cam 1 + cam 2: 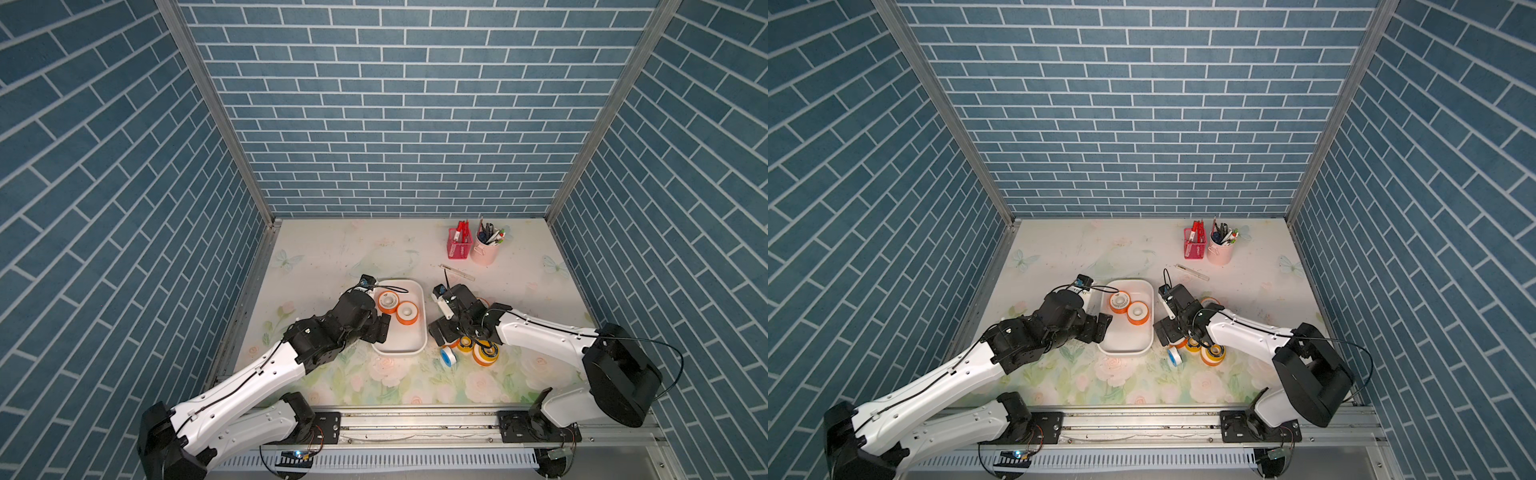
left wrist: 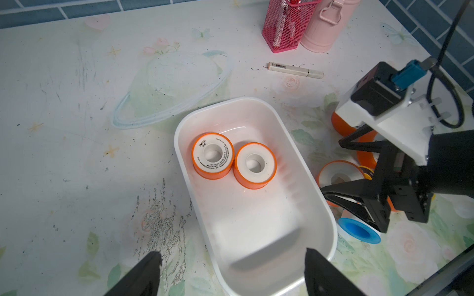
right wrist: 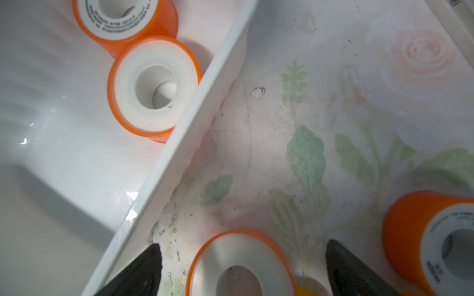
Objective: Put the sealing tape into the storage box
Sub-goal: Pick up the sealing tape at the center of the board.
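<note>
Two tape rolls lie in the box; more rolls sit beside it.
Left gripper hangs open, empty, over the box; right gripper, open wide, straddles an orange roll beside it, poised to grab.

Sealing tape spools partly hidden beneath right arm, pen lettering illegible
</note>
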Robot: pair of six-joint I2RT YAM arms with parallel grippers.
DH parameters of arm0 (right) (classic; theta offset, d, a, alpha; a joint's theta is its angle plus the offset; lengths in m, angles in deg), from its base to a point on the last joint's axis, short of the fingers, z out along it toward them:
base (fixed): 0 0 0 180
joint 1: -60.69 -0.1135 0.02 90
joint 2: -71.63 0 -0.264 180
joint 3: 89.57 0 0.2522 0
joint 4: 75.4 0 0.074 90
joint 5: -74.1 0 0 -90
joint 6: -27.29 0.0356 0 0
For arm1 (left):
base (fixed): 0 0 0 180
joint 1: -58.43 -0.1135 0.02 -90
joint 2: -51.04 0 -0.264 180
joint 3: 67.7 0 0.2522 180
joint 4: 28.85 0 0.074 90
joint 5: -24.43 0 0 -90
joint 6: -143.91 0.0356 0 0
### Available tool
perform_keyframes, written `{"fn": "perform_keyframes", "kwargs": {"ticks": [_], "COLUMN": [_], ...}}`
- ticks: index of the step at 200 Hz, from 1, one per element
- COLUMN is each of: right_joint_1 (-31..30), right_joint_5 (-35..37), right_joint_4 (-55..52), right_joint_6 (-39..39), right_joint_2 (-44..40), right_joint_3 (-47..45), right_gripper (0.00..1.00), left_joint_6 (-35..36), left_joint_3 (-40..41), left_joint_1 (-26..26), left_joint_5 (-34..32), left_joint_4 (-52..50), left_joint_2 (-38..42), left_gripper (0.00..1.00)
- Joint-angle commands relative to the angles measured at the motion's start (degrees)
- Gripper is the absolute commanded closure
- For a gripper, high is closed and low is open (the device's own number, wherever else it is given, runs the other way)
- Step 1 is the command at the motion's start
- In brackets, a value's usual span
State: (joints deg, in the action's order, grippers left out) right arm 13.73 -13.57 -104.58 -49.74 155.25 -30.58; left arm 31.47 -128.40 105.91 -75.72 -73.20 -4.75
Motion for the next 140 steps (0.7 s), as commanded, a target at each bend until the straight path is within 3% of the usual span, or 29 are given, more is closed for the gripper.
{"fn": "perform_keyframes", "kwargs": {"ticks": [1, 140], "right_joint_1": [-0.72, -2.54], "right_joint_5": [2.68, 3.92], "right_joint_4": [-1.91, -4.34], "right_joint_6": [-1.63, -2.51], "right_joint_2": [0.91, 4.21], "right_joint_3": [0.61, 0.93], "right_gripper": [0.0, 0.11], "left_joint_6": [0.59, 0.5], "left_joint_3": [0.66, 0.88], "left_joint_1": [-0.29, -0.3], "left_joint_5": [0.22, -0.14], "left_joint_4": [0.53, 0.53], "left_joint_2": [0.07, -0.9], "left_gripper": [0.09, 0.09]}}
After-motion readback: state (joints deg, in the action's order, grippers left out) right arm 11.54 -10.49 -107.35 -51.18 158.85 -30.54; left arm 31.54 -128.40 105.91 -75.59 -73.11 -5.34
